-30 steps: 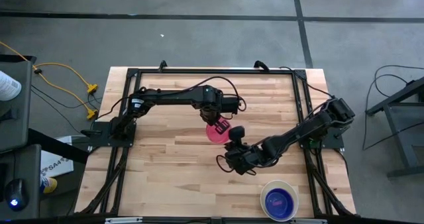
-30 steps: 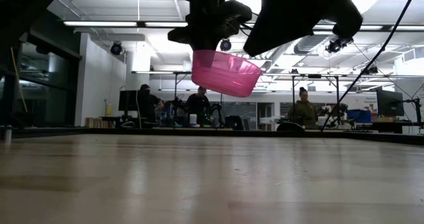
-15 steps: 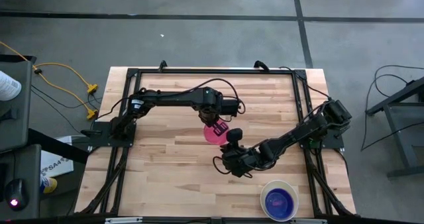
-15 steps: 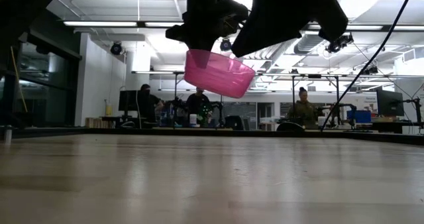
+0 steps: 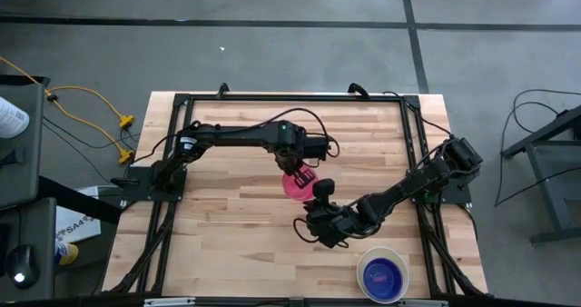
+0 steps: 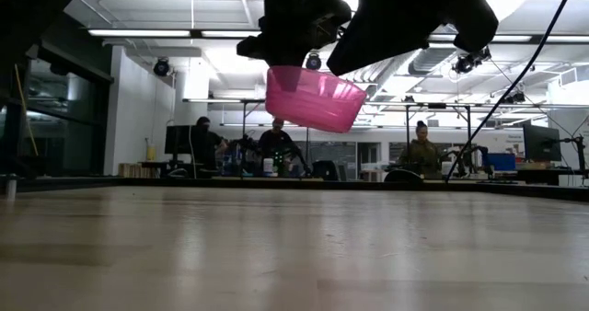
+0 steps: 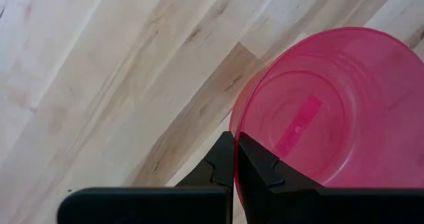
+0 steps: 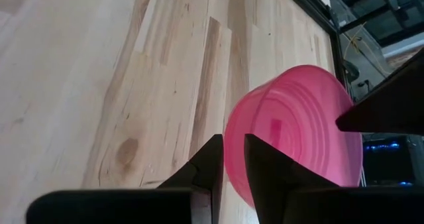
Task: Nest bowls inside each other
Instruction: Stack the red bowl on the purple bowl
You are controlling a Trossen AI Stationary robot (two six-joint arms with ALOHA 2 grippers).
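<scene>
Left gripper (image 7: 235,159): fingers (image 7: 255,168) pinched shut on the rim of the pinkish-red bowl (image 7: 328,111), wall of the bowl clamped between them. Bowl carried clear of the desk (image 6: 294,247), tilted, nothing beneath it but bare wood.

Right gripper (image 8: 228,159): fingers (image 8: 265,168) parted by a narrow gap, nothing seen between them. Pinkish-red bowl just beyond these tips, open mouth turned toward them; contact cannot be confirmed from this angle, possibly only close by.

Farther out from both sets of fingers, toward the near right corner of the desk: white bowl (image 5: 368,257) with the blue bowl (image 5: 381,275) already seated inside. Other bowls not visible.

Judged step in hand: transport of the pinkish-red bowl toward the white-and-blue stack, perhaps with a pass between arms. Advised: keep the rim pinch firm, level the bowl before release, centre it over the blue bowl, lower until seated, then open. If passing across, secure the second grip before freeing the first.
</scene>
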